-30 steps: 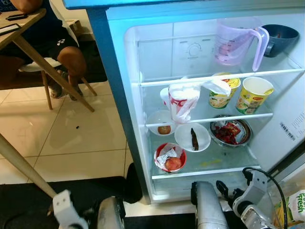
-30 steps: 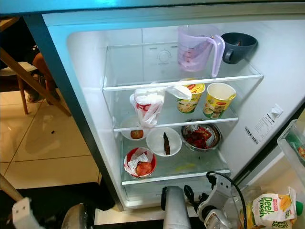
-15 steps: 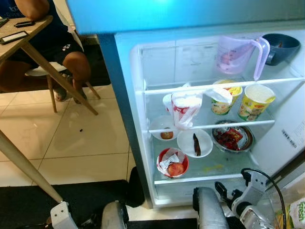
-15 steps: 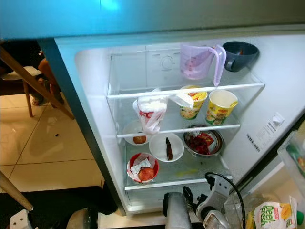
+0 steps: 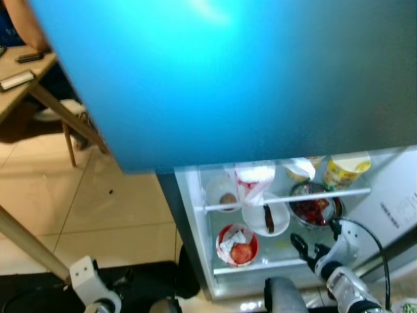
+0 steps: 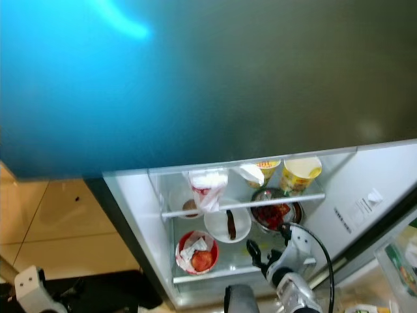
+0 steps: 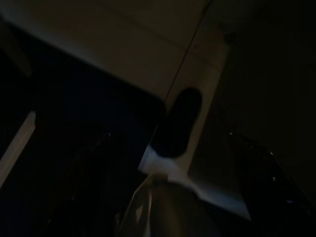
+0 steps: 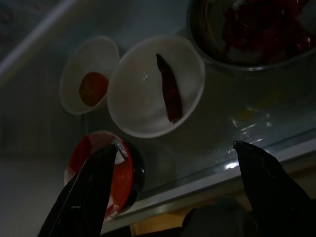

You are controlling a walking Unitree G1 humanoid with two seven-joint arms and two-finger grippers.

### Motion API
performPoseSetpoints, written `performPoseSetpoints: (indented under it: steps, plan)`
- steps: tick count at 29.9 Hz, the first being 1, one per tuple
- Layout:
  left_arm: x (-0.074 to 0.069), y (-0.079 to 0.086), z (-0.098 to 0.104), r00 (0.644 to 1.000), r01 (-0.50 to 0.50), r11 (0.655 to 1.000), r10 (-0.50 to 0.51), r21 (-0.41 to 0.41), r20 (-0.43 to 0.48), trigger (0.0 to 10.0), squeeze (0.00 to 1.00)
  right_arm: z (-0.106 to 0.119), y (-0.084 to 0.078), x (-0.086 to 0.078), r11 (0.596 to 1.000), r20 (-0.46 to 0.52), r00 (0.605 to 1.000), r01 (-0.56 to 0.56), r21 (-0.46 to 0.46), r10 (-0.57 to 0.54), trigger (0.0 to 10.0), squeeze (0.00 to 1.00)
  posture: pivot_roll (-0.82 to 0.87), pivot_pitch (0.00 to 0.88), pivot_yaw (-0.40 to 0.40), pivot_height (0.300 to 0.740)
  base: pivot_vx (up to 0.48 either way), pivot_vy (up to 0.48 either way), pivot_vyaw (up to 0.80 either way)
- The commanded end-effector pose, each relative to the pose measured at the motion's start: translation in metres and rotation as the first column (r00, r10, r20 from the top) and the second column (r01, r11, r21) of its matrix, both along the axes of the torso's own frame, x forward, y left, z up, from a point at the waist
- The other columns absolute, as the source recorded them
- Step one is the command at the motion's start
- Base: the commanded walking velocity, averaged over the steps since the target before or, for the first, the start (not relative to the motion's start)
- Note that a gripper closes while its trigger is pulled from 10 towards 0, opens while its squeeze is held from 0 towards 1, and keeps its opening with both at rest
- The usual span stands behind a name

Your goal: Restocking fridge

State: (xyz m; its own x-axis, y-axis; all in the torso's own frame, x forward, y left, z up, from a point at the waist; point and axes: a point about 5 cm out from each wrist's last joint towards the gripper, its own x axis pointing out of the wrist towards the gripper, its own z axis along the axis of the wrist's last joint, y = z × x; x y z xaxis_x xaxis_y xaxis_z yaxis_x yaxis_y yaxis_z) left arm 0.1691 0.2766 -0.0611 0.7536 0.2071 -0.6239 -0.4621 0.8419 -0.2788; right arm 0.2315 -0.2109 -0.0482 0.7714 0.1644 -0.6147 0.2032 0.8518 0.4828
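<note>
The fridge (image 5: 195, 228) stands open with its lower shelves showing. On them are a white bowl (image 5: 266, 218) holding a dark strip of food, a red bowl (image 5: 236, 244) with a tomato, a small white bowl (image 8: 91, 74), a steel bowl (image 5: 314, 210) of red food, a white and red plastic bag (image 5: 253, 179) and yellow cups (image 5: 345, 169). My right gripper (image 5: 306, 246) is open and empty at the front edge of the bottom shelf, facing the white bowl (image 8: 155, 84) and the red bowl (image 8: 101, 168). My left arm (image 5: 91, 287) hangs low by the floor.
A blue upper fridge door (image 5: 228, 78) covers the top of the head views. A wooden table (image 5: 19, 78) with a slanting leg (image 5: 29, 244) and a seated person (image 5: 16, 23) are on the left. A black mat (image 5: 130, 287) lies before the fridge.
The head camera has shifted, so the blue door now hides the upper shelves. My right gripper has risen from just below the bottom shelf to its front edge.
</note>
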Motion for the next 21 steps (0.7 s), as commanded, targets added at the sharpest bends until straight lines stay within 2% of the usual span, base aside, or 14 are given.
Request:
performPoseSetpoints:
  steps: [1,5,11,14,20,21]
  plan:
    - [-0.003,0.010,0.002,1.000,0.004,1.000,-0.003,0.029,-0.011,10.0,0.00,-0.001,0.001,0.000,1.000,-0.012,1.000,-0.006,-0.010,0.006,10.0,0.00,-0.03,0.000,0.019,0.629,0.000,0.000,0.00]
    - [-0.005,0.007,0.000,0.999,0.023,0.999,-0.022,0.029,-0.029,10.0,0.00,-0.002,0.000,-0.003,1.000,-0.012,1.000,0.009,0.002,-0.009,10.0,0.00,-0.03,0.000,0.020,0.629,0.000,0.000,0.00]
    - [-0.021,-0.003,-0.011,0.991,0.079,0.997,-0.076,0.020,-0.114,10.0,0.00,-0.004,-0.002,-0.007,0.999,-0.009,1.000,0.027,0.028,-0.027,10.0,0.00,-0.03,0.000,0.021,0.629,0.000,0.000,0.00]
    - [-0.029,-0.008,-0.017,0.985,0.090,0.996,-0.087,0.012,-0.148,10.0,0.00,-0.005,-0.003,-0.009,0.999,-0.011,0.999,0.032,0.031,-0.032,10.0,0.00,-0.03,0.000,0.018,0.644,0.000,0.000,0.00]
    - [-0.037,-0.011,-0.021,0.980,0.089,0.996,-0.088,-0.006,-0.177,10.0,0.00,-0.008,-0.002,-0.012,0.999,-0.043,0.999,0.030,0.022,-0.030,10.0,0.00,-0.03,0.000,0.017,0.649,0.000,0.000,0.00]
    - [-0.039,-0.013,-0.022,0.977,0.089,0.996,-0.091,-0.014,-0.194,10.0,0.00,-0.008,-0.002,-0.013,0.999,-0.046,0.998,0.031,0.021,-0.030,10.0,0.00,-0.03,0.000,0.017,0.649,-0.480,0.000,0.00]
